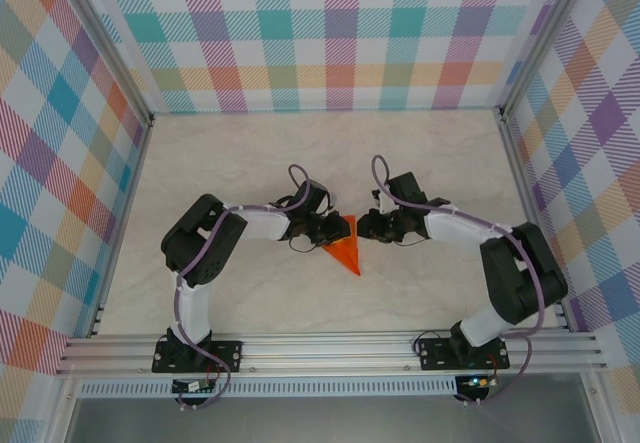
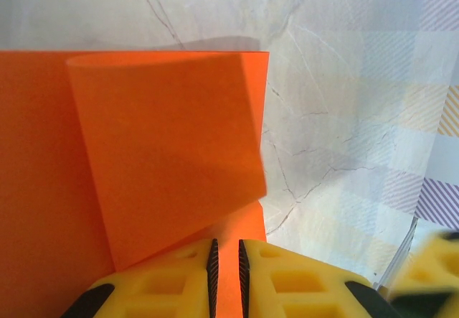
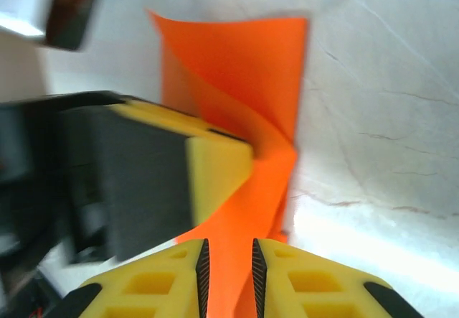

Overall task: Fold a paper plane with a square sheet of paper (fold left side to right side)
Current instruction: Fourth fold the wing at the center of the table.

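The square sheet of paper (image 1: 346, 248) is bright orange and lies mid-table as a creased shape with its point toward the near edge. In the left wrist view a flap of the paper (image 2: 158, 153) curls up over the flat layer. My left gripper (image 1: 330, 231) sits at the paper's left edge. Its jaws (image 2: 226, 260) stand a narrow gap apart with orange showing between them. My right gripper (image 1: 364, 228) is at the paper's right edge. Its jaws (image 3: 228, 260) are also slightly apart over the orange paper (image 3: 244, 67). One left finger (image 3: 215, 174) rests on the paper.
The pale marbled tabletop (image 1: 250, 163) is bounded by plaid walls (image 1: 340, 33) at the back and both sides. An aluminium rail (image 1: 330, 348) with the two arm bases runs along the near edge.
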You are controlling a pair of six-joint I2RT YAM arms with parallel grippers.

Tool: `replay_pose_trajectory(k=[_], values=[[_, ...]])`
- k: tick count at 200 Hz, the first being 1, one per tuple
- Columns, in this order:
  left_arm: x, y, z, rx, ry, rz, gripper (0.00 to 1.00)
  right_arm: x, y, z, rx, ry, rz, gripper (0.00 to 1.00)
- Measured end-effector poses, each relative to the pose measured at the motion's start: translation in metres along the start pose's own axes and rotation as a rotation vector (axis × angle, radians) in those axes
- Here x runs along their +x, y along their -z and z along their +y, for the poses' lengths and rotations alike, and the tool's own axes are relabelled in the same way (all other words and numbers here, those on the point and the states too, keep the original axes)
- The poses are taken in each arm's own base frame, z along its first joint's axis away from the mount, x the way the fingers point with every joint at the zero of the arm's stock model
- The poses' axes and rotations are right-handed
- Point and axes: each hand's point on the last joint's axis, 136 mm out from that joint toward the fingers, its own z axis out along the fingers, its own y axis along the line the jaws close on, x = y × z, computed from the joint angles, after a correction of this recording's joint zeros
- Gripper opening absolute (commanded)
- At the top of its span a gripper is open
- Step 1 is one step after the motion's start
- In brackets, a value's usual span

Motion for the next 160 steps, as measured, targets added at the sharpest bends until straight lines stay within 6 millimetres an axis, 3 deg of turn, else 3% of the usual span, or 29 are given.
replay_pose_trajectory(k=[23,52,71,160], values=[[0.0,0.0,0.0,0.001,0.0,-0.001,0.18,0.012,0.009,0.015,-0.081,0.023,0.005,0.16],[0.0,0.0,0.0,0.001,0.0,-0.001,0.18,0.05,-0.005,0.024,-0.163,0.012,0.131,0.15],[0.0,0.0,0.0,0.001,0.0,-0.001,0.18,0.065,-0.014,0.029,-0.186,0.01,0.19,0.15],[0.0,0.0,0.0,0.002,-0.001,-0.002,0.18,0.075,-0.032,0.015,-0.161,-0.027,0.247,0.14]])
